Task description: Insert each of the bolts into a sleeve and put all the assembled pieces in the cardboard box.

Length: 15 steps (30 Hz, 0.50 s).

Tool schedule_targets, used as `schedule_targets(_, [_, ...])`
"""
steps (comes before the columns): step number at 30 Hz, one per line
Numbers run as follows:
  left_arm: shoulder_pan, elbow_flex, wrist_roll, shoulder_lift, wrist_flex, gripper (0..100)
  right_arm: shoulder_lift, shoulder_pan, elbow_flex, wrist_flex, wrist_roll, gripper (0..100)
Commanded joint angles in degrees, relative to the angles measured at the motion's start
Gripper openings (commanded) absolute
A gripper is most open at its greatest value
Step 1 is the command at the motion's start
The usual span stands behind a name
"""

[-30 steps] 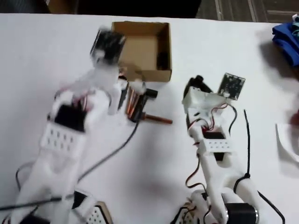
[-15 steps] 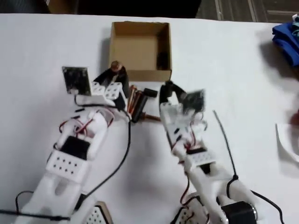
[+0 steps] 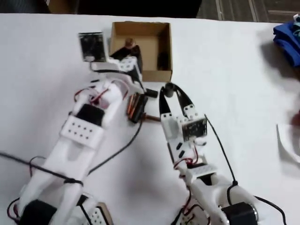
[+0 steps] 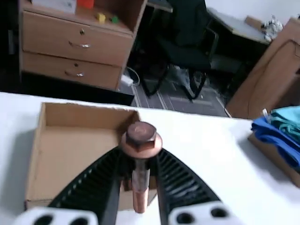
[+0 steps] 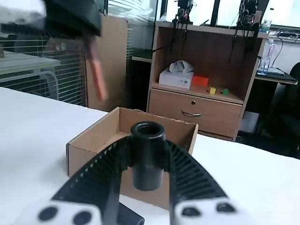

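My left hand (image 3: pixel 125 50) is clamped on a bolt (image 4: pixel 139 140), head up, over the near edge of the cardboard box (image 3: pixel 157 74), my right hand (image 3: pixel 172 90) on an upright sleeve (image 5: pixel 147 161) just short of it — bring that shank in tilted and it may catch the rim and slip out.

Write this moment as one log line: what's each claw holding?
left gripper: shut on bolt, near box | right gripper: shut on sleeve, upright | bolt not yet in sleeve
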Motion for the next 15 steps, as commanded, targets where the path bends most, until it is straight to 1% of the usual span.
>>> schedule_targets(1, [4.9,-4.8,-5.8,0.1,-1.7,2,-1.7,-0.5,1.8,-5.3,0.4,2.0])
schedule_targets(3, [7.1,-4.5,-9.2,0.1,-1.8,2,-1.7,-0.3,2.6,-5.6,0.2,2.0])
schedule_targets(6, [9.0,-3.8,-12.2,0.0,-3.8,2,-1.5,-0.1,2.7,-5.0,-0.2,2.0])
schedule_targets(9, [9.0,-2.9,-12.5,-2.0,-4.6,2,1.7,0.7,1.1,-2.1,-5.8,2.0])
schedule_targets(11, [9.0,-0.3,-12.7,-4.8,-4.7,2,5.6,2.7,-2.0,-0.7,-8.8,2.0])
schedule_targets(14, [9.0,5.4,-12.5,-10.1,-5.2,2,12.9,5.6,-7.1,-1.3,-9.1,2.0])
schedule_targets(15, [8.8,7.2,-12.7,-11.3,-6.3,2,15.3,5.8,-7.8,-3.0,-8.9,2.0])
